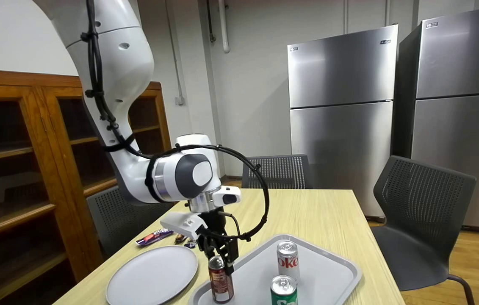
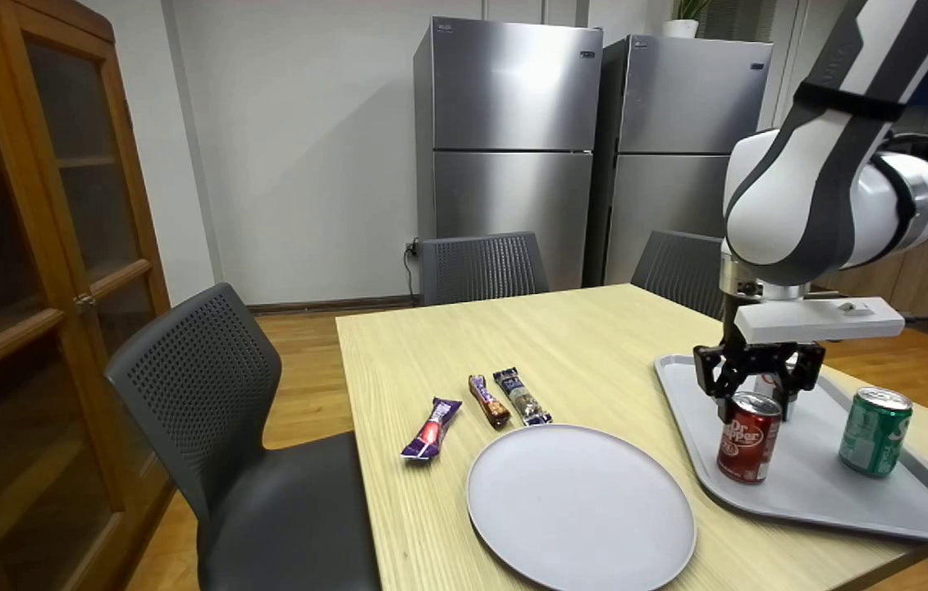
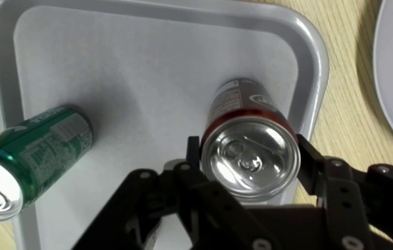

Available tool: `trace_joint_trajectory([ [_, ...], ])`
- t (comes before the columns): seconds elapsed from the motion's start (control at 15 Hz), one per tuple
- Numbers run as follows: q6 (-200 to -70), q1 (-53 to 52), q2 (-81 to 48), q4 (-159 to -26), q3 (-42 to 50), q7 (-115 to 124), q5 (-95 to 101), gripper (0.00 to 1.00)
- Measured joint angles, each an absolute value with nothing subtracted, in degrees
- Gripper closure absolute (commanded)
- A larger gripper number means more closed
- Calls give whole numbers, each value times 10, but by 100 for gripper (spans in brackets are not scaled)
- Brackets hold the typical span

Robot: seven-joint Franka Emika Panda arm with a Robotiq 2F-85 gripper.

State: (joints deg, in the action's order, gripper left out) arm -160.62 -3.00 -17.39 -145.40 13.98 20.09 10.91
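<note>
In the wrist view my gripper [image 3: 246, 151] has its two black fingers against opposite sides of a dark red Dr Pepper can [image 3: 241, 100], near its silver lid. The can stands upright on a grey tray [image 3: 130, 62], and both exterior views show the gripper [image 2: 754, 404] coming down on the can's top [image 2: 747, 447] from above. A green can [image 3: 57, 139] is apart from the fingers on the same tray. A silver Coke can [image 1: 288, 258] also stands there; the gripper partly hides it in an exterior view, and only a sliver shows in the wrist view.
A round grey plate [image 2: 578, 509] lies on the wooden table [image 2: 406, 361] beside the tray. Several wrapped snacks lie past it, including a purple bar [image 2: 431, 428] and a dark blue bar [image 2: 521, 396]. Chairs [image 1: 425, 220] surround the table, with a wooden cabinet [image 1: 48, 178] nearby.
</note>
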Motion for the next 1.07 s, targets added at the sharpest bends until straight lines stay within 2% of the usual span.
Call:
trace_joint_trajectory([
  [0.4,-1606,-55,-174,-1452,147,207,114,60],
  [1.07,-1596,-162,-144,-1443,164,353,223,60],
])
